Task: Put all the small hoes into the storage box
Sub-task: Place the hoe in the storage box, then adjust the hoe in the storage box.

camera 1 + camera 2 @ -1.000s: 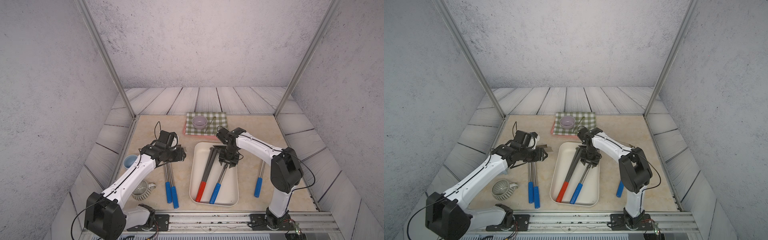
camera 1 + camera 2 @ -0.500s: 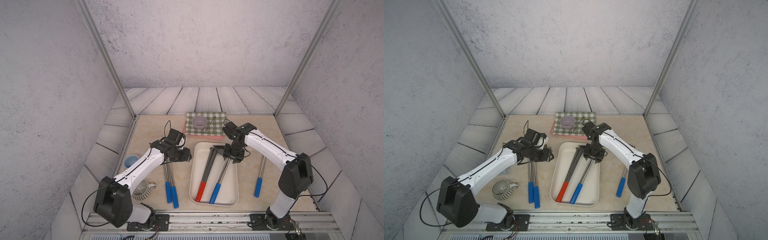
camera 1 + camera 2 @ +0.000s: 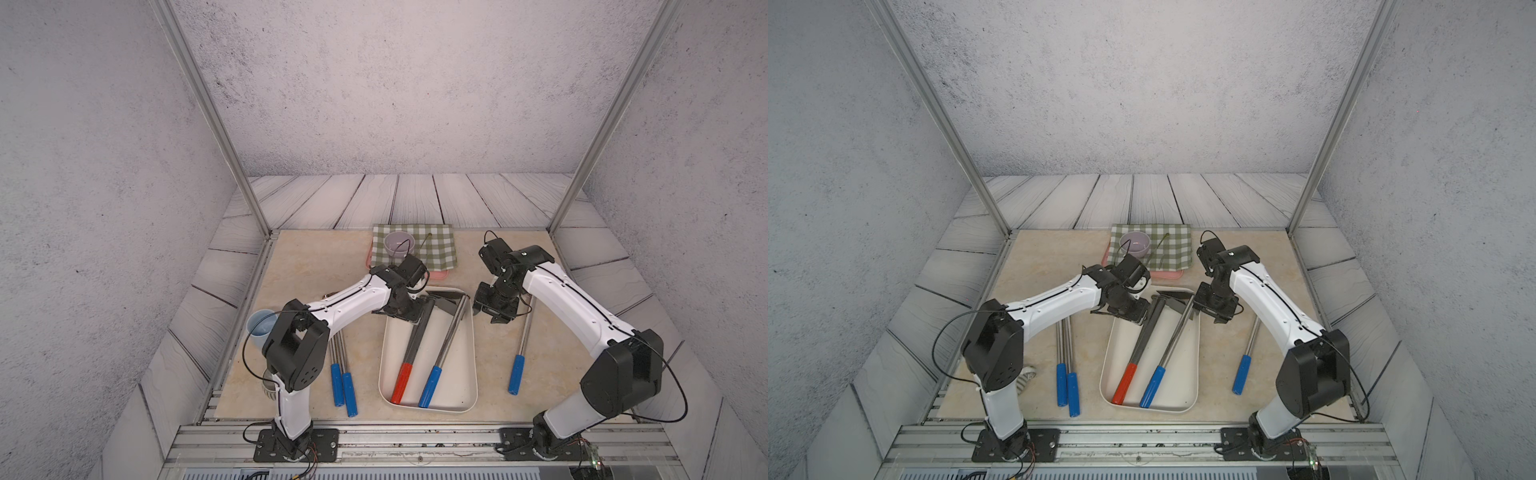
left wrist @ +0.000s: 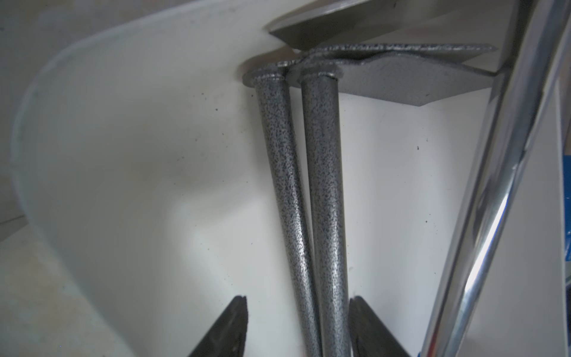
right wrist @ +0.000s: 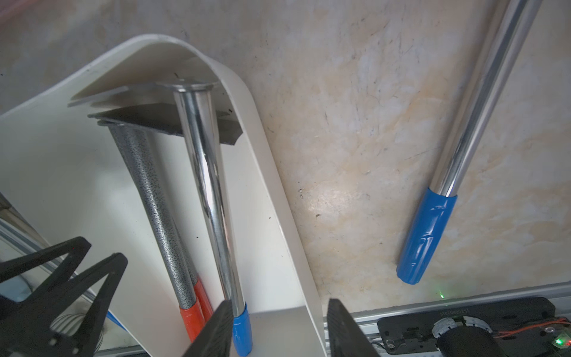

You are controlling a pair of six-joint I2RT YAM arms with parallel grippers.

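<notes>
With elbows bent, left claw [image 4: 298, 327] and right claw [image 5: 278, 324] hang low, jaws apart.

Grey speckled walls [image 3: 395, 83], pale plank floor [image 3: 415, 199]

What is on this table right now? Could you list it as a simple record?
box: cream tub, middle of the table
in the box: two dark red-handled hoes side by side; one shiny blue-handled hoe
outside the box: pair of blue-handled tools on the left arm's side; single blue-handled tool on the right arm's side
left gripper: open, over the dark shafts at the box's far end
right gripper: open, empty, beside the box's far corner
back of table: checked cloth with a small bowl on it
</notes>
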